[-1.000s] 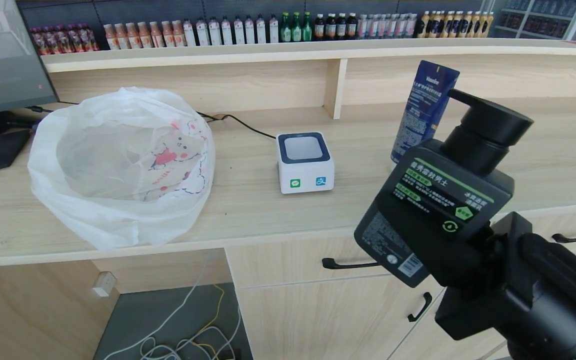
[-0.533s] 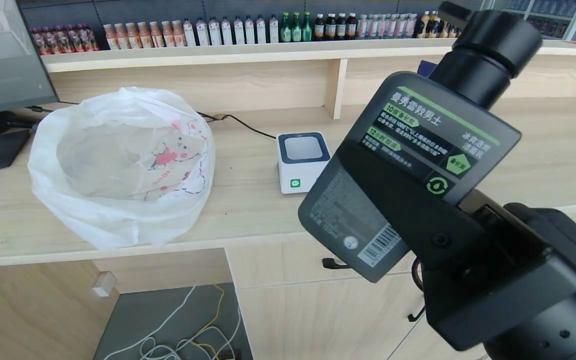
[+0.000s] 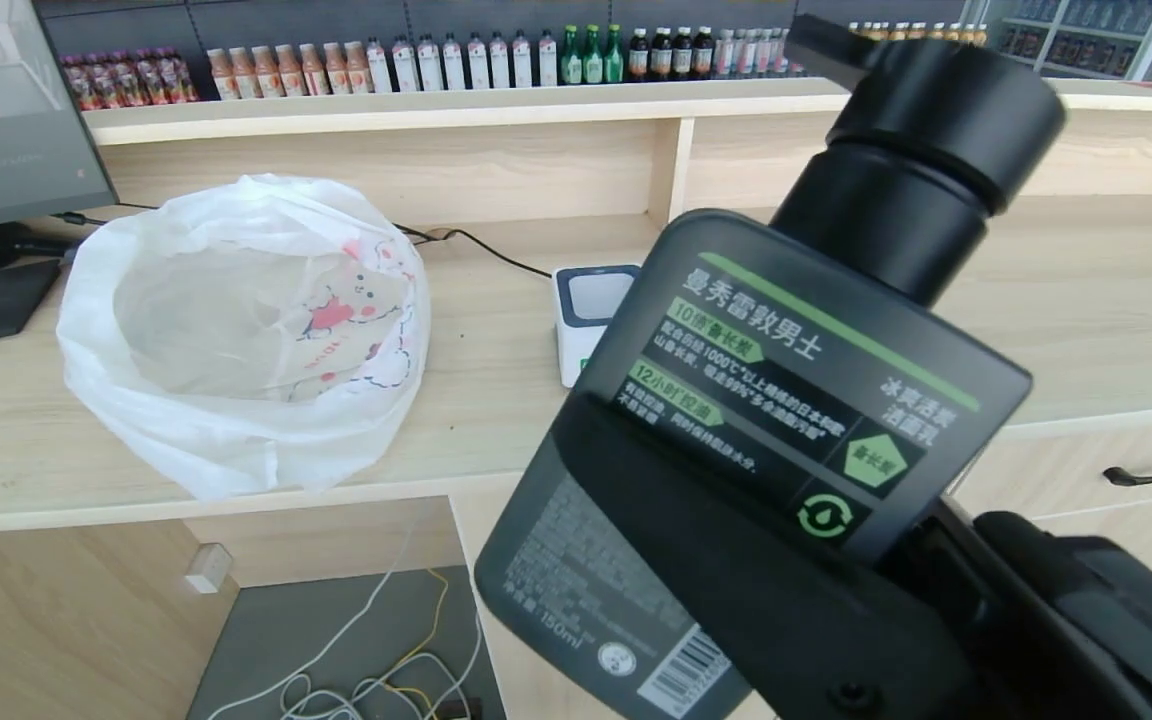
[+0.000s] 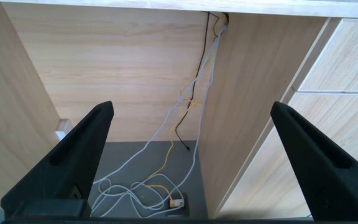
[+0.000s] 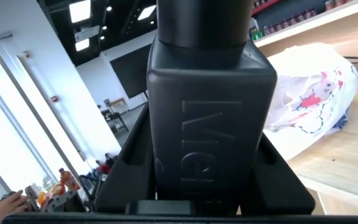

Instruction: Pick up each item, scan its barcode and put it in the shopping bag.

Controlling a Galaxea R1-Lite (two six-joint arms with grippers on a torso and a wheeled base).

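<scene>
My right gripper (image 3: 866, 640) is shut on the lower part of a black pump bottle (image 3: 786, 400), held high and tilted close to the head camera. The bottle's barcode (image 3: 681, 672) faces the camera at its lower corner. In the right wrist view the same bottle (image 5: 210, 124) sits clamped between the fingers (image 5: 126, 165). The white scanner (image 3: 586, 305) stands on the counter, half hidden behind the bottle. An open white shopping bag (image 3: 236, 330) sits on the counter's left part and also shows as the bag (image 5: 316, 106). My left gripper (image 4: 191, 115) hangs open below the counter.
A monitor (image 3: 6, 110) stands at the counter's far left. A raised shelf (image 3: 536, 100) behind carries a row of drink bottles. Loose cables (image 3: 356, 650) lie on the floor under the counter, and drawer fronts with a black handle (image 3: 1141, 476) are at the right.
The right gripper has lifted the black bottle up and to the left, closer to the head camera. It now covers the blue tube and part of the scanner.
</scene>
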